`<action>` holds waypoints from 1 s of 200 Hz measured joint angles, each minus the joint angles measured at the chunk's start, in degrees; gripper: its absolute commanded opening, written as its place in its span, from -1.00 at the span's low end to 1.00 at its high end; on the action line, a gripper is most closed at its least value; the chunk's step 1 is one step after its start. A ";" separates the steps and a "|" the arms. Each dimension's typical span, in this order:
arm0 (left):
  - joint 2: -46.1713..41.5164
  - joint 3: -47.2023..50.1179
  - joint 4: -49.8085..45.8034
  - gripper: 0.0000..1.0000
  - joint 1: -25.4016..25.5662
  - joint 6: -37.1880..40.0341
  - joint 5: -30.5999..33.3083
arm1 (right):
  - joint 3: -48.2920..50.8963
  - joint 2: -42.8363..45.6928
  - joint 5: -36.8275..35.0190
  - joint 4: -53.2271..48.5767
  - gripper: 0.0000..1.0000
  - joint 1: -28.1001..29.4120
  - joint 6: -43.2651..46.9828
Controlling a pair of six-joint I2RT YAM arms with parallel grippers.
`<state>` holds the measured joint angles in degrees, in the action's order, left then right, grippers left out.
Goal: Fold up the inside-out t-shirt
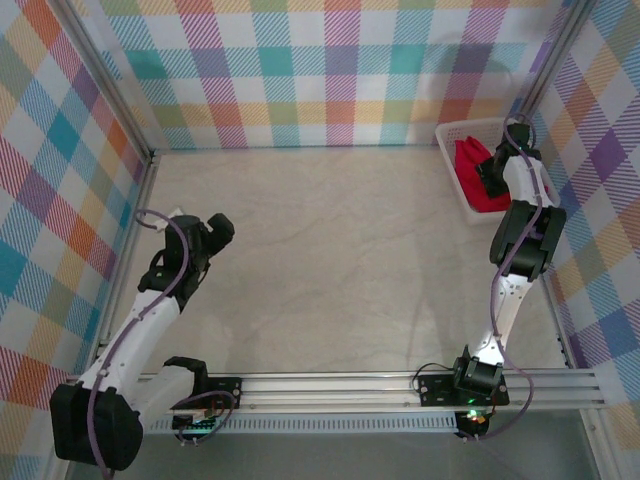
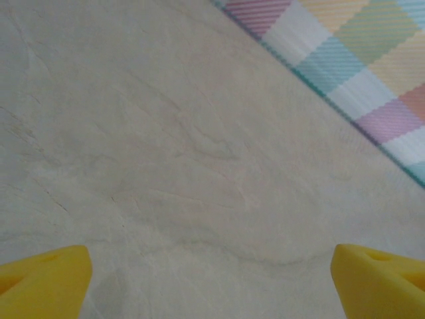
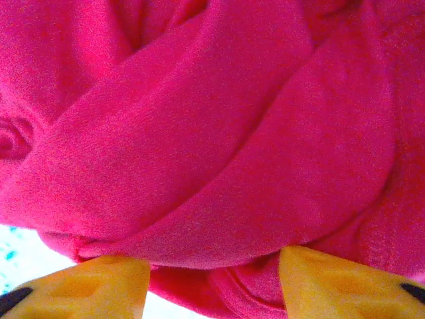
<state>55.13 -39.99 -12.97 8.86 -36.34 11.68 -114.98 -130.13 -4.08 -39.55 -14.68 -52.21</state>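
T-shirt [image 1: 478, 172] is left bunched in the basket [image 1: 452, 135]; nothing folded. Right gripper [image 3: 212, 266] is set astride a fold, pinch can't be confirmed. Left gripper [image 2: 211, 266] is spread wide.

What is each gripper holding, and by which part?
Left gripper: nothing, open over the table. Right gripper straddles a bunched fold of the t-shirt in the basket; whether it grips cannot be told.
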 measured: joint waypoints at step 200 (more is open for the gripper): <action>-2.64 2.34 -0.44 0.75 0.00 -1.29 -1.11 | 25.46 17.18 9.77 20.87 -1.00 -0.31 2.08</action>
<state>52.49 -37.65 -13.41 8.86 -37.63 10.57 -89.52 -112.95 5.69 -18.68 -14.98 -50.13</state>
